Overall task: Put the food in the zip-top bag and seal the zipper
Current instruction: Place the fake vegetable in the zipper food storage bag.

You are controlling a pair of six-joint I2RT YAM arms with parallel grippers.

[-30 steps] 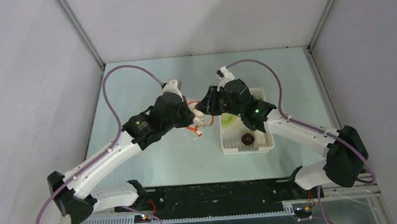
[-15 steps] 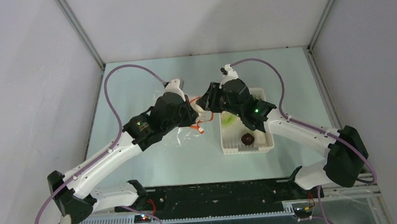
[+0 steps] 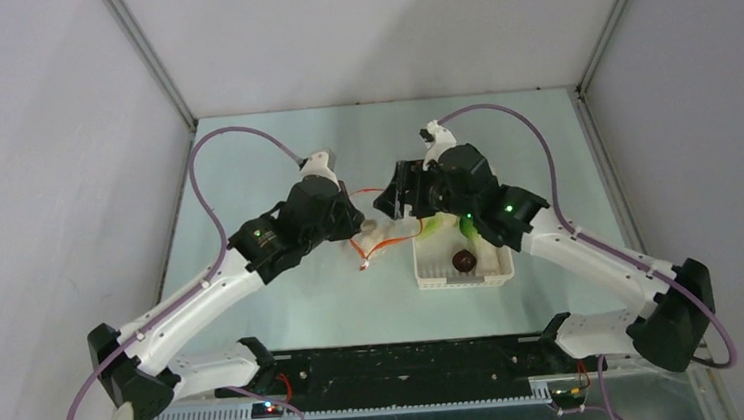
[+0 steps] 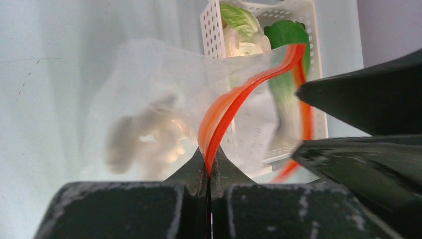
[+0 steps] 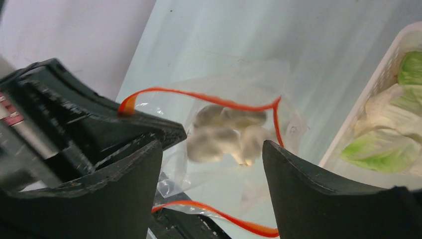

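Left gripper [image 4: 208, 168] pinches the zipper [image 4: 234, 102]; right gripper [image 5: 212, 149] hangs spread. Held by one edge only, the zip-top bag [image 4: 144, 74] may sag shut or spill its pale lumps [image 5: 224, 132].

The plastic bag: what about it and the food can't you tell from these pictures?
Overhead view: the bag is partly hidden beneath the left gripper and the right gripper.
Wrist views: the pale lumps inside it blur together through the plastic, so they cannot be counted.
Right wrist view: the basket is cut off by the right edge.
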